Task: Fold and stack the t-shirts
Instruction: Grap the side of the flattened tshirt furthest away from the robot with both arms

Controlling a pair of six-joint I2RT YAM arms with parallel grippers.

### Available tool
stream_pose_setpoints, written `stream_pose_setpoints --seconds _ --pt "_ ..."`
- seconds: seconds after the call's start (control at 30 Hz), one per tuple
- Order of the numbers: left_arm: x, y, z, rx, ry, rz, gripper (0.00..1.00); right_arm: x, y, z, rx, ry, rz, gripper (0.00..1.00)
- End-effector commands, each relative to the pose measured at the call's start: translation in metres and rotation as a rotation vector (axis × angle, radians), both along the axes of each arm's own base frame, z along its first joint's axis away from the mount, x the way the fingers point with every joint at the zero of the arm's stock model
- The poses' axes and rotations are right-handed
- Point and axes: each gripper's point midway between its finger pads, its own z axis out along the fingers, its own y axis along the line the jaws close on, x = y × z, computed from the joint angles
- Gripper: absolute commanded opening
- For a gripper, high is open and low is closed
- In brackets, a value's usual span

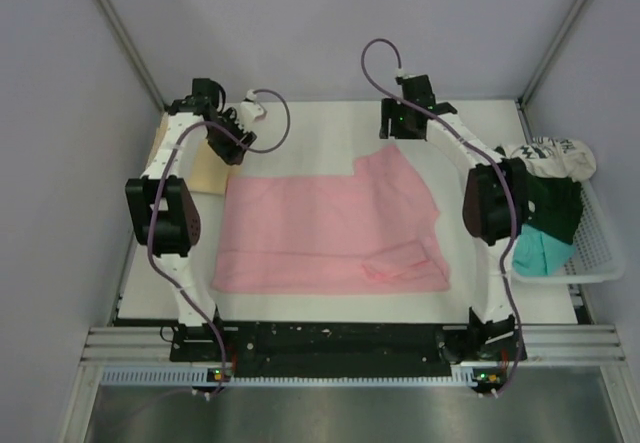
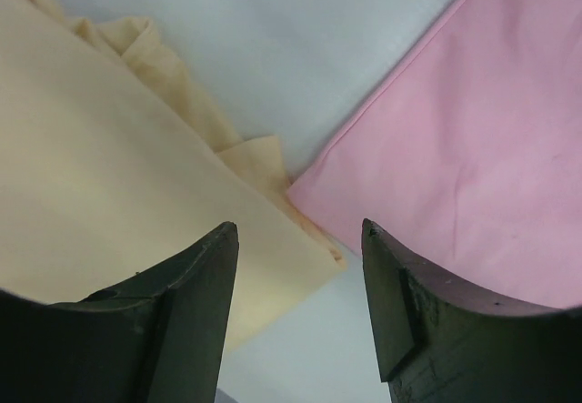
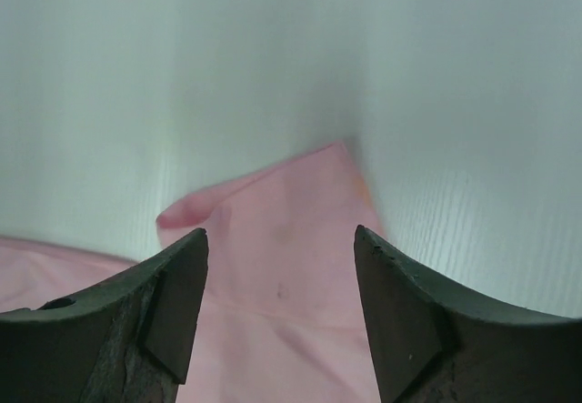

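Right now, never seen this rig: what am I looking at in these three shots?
Two robot arms are bolted at the near edge of a white table. The top view looks down from above; the other two come from wrist cameras, each showing its own dark fingers. A pink t-shirt lies spread mid-table, a tan t-shirt at its left. A basket at right holds a white t-shirt, a dark green t-shirt and a teal t-shirt. The left gripper and right gripper are open, holding nothing.

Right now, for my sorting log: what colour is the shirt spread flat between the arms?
Plain light pink shirt; top external view shows it best.
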Motion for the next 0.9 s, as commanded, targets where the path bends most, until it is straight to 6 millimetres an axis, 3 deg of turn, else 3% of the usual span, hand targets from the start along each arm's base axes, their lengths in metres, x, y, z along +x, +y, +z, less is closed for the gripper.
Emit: stream_pose_setpoints --seconds 0.0,0.17,0.37,0.47,0.7,0.8,0.87 --pt "0.015 -0.021 -0.011 -0.071 0.011 -0.141 0.61 0.029 0.008 -0.043 -0.02 0.066 0.094 0.65" --pt "0.028 -0.025 -0.039 -0.051 0.039 -0.203 0.62 0.044 0.001 -0.086 -0.097 0.119 0.081 0.65" --pt "0.028 -0.018 -0.076 0.011 0.125 -0.209 0.62 0.039 0.001 -0.096 -0.108 0.146 0.103 0.63" --pt "0.029 -0.013 -0.093 0.028 0.164 -0.188 0.61 0.042 0.001 -0.085 -0.116 0.129 0.119 0.62" --pt "0.012 -0.023 -0.121 0.008 0.285 -0.218 0.53 0.064 0.001 -0.025 -0.052 0.022 0.066 0.62" --pt "-0.001 -0.026 -0.127 0.01 0.341 -0.251 0.48 0.069 -0.011 -0.029 -0.02 0.035 0.002 0.62" --pt "-0.009 -0.026 -0.13 0.012 0.373 -0.263 0.4 0.07 -0.019 -0.051 -0.011 0.079 -0.033 0.64"
